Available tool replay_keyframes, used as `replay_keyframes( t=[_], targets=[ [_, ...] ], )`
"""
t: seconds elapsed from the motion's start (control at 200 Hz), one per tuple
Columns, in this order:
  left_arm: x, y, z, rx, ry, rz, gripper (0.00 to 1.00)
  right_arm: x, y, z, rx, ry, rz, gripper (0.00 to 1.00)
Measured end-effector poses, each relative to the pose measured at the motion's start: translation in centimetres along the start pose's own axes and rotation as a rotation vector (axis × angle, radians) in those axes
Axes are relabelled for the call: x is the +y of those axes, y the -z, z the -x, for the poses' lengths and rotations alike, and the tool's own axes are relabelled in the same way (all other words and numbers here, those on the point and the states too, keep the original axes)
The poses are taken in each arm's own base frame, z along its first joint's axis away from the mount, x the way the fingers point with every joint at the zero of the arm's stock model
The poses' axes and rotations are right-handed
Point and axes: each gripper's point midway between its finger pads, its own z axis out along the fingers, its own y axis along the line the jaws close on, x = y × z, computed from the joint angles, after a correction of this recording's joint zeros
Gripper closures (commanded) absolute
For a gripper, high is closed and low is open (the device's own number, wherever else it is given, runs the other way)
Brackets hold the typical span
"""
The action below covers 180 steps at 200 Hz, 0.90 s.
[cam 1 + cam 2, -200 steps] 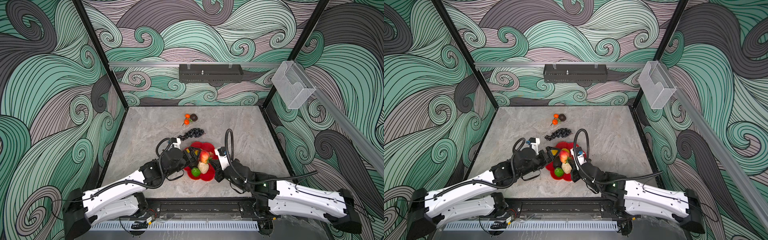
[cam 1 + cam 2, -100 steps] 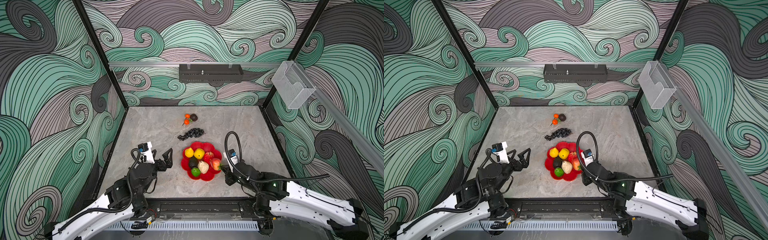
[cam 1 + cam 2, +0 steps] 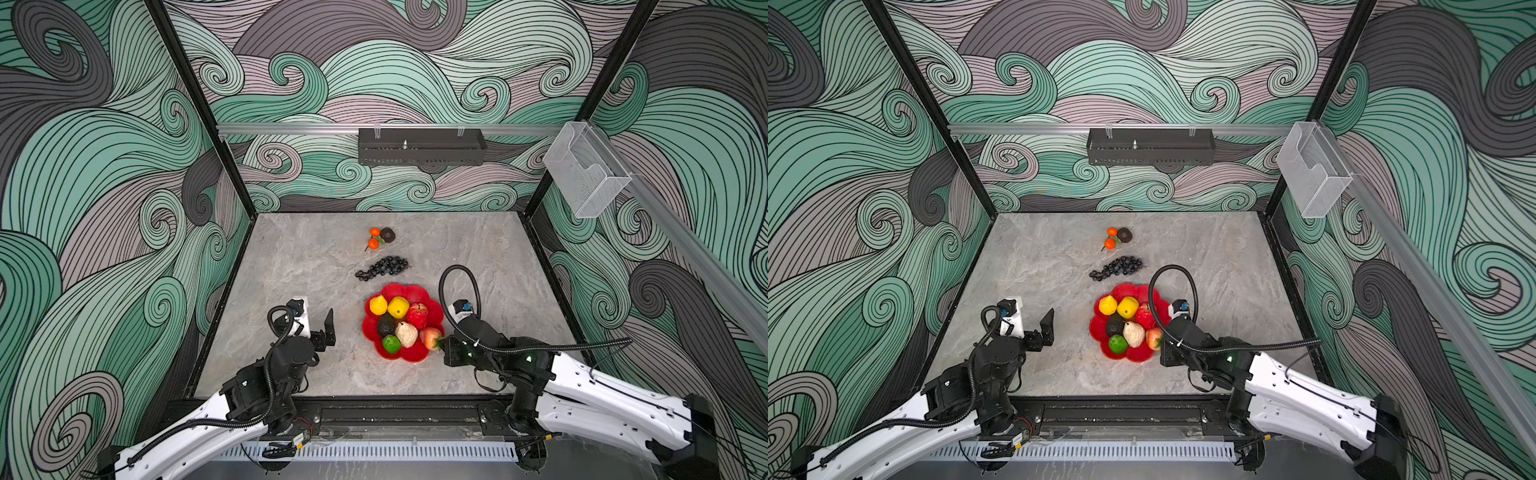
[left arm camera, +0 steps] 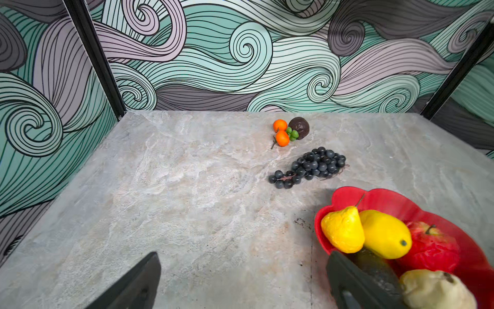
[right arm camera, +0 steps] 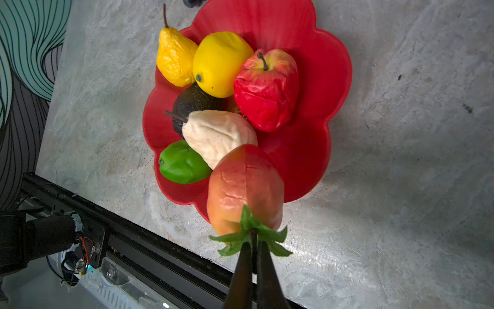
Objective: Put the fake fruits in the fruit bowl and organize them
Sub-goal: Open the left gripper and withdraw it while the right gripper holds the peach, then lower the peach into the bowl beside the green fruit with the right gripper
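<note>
Hanging just beside the fruit bowl point(image 3: 417, 293) in both top views, the right gripper point(image 3: 441, 343) is pinched on the green leafy stem of a peach-coloured fruit point(image 3: 430, 336) whose body overlaps the bowl's rim. The left gripper point(image 3: 316, 328) is spread wide and empty over the table point(image 3: 291, 257), with the bowl off to its right. Ahead of that gripper, the left wrist view shows the grape bunch point(image 4: 310, 167), then two tangerines point(image 4: 280, 132) and a dark round fruit point(image 4: 299, 127), all on the table outside the bowl. Beyond the held fruit, the right wrist view shows a yellow pear point(image 5: 175, 58), lemon point(image 5: 220, 63), apple point(image 5: 267, 91), avocado point(image 5: 192, 103), cream pear point(image 5: 216, 133) and lime point(image 5: 181, 163) in the bowl.
</note>
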Motion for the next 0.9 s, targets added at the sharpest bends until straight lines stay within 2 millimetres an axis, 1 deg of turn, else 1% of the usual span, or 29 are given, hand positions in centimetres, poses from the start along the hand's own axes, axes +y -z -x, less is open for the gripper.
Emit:
replay_keyframes(
  t=[0.16,0.405,0.61,0.901],
  targets=[
    [0.1,-0.3,-0.9,0.008,-0.037,0.008,0.02,-0.2,-0.8,-0.7,0.048,-0.071,-0.020,1.00],
    [0.1,-0.3,-0.8,0.003,-0.043,0.007,0.02,-0.6,-1.9,-1.4,0.092,-0.143,-0.064,1.00],
    [0.1,-0.3,-0.8,0.002,-0.041,0.006,0.02,0.2,-2.1,-0.8,0.093,-0.176,-0.068,1.00],
    [0.1,-0.2,-0.7,-0.001,-0.037,0.004,0.02,1.8,-1.2,1.2,0.079,-0.167,-0.069,1.00]
  ],
)
